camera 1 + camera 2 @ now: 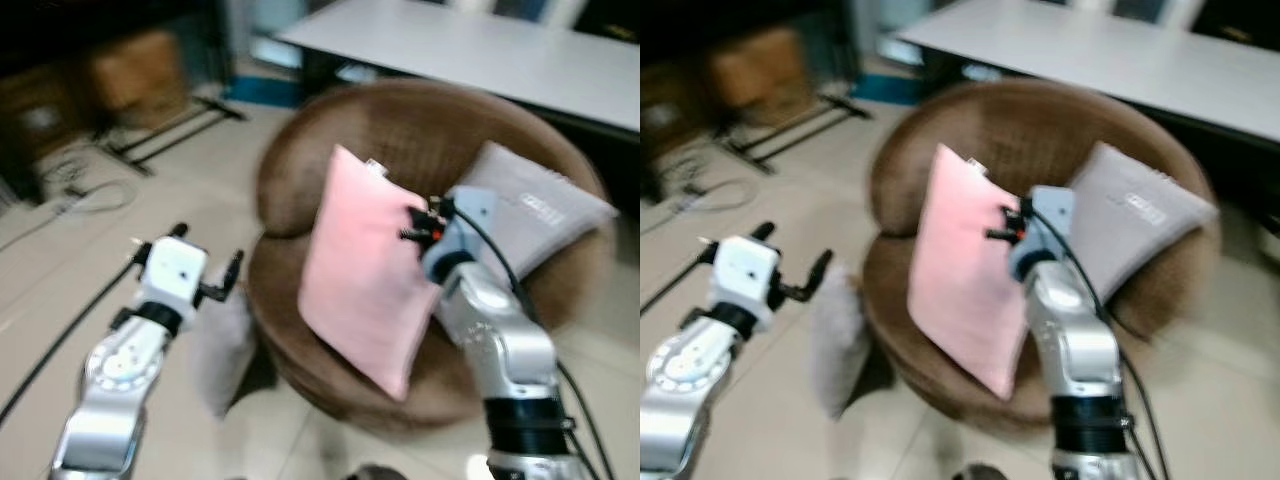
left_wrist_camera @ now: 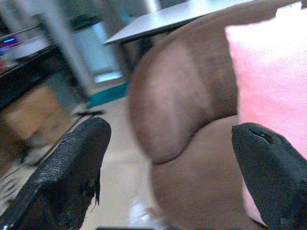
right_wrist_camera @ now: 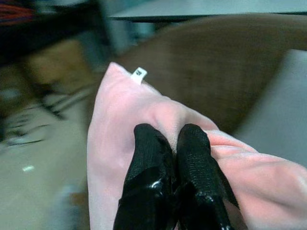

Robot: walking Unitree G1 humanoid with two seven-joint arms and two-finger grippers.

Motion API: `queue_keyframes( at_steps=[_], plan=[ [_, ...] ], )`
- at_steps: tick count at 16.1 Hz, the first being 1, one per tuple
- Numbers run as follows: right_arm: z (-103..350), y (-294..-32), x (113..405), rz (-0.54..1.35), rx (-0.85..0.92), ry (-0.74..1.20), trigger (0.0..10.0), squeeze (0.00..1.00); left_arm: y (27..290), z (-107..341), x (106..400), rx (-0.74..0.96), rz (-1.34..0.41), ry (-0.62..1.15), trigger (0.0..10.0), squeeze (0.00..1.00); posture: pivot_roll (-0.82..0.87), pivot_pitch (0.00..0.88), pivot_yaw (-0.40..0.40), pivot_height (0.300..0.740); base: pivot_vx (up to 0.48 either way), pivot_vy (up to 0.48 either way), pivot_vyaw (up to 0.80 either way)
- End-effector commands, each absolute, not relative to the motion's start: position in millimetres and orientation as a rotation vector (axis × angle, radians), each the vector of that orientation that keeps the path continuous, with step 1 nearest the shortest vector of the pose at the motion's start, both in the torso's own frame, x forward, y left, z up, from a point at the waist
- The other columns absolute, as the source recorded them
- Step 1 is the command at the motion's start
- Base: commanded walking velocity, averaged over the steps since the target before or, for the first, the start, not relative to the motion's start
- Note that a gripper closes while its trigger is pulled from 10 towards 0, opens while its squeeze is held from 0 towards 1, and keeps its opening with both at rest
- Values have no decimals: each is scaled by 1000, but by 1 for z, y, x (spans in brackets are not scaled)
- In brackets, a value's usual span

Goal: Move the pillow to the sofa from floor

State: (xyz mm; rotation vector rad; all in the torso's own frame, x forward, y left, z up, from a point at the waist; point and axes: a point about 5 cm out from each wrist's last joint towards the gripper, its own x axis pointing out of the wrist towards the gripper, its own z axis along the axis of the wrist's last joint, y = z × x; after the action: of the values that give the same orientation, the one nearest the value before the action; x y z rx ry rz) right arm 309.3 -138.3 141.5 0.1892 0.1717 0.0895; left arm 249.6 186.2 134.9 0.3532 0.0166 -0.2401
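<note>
A pink pillow (image 1: 362, 270) stands tilted on the seat of a round brown sofa chair (image 1: 330, 130). My right gripper (image 1: 418, 222) is shut on the pillow's right edge, the fabric pinched between its black fingers (image 3: 156, 167). A white tag (image 3: 139, 73) sticks out of the pillow's top corner. My left gripper (image 1: 205, 262) is open to the left of the chair, above the floor, with nothing between its fingers (image 2: 72, 163). A grey pillow (image 1: 535, 215) leans against the chair's right side behind my right arm.
A pale cushion-like shape (image 1: 225, 350) lies on the tiled floor beside the chair's left side. A white table (image 1: 470, 50) stands behind the chair. Black cables (image 1: 60, 335) run over the floor at left, near dark furniture and a cardboard box (image 1: 135, 75).
</note>
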Motion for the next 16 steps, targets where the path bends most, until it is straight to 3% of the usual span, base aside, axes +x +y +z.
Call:
queue_keyframes(
  at_steps=[1,6,13,16],
  plan=[
    [154,-136,310,115,197,115,10000,0,189,138,250,361,-236,10,10000,0,-74,0,-25,740,0,0,0],
    [156,-123,309,206,184,110,10000,0,191,138,249,358,-236,9,10000,0,-69,0,-31,740,0,0,0],
    [157,-119,310,240,183,105,10000,0,192,140,249,344,-231,3,10000,0,-66,0,-34,740,322,0,0],
    [158,-118,311,236,192,106,10000,0,192,140,250,342,-233,2,10000,0,-67,0,-32,740,352,0,375]
  ],
)
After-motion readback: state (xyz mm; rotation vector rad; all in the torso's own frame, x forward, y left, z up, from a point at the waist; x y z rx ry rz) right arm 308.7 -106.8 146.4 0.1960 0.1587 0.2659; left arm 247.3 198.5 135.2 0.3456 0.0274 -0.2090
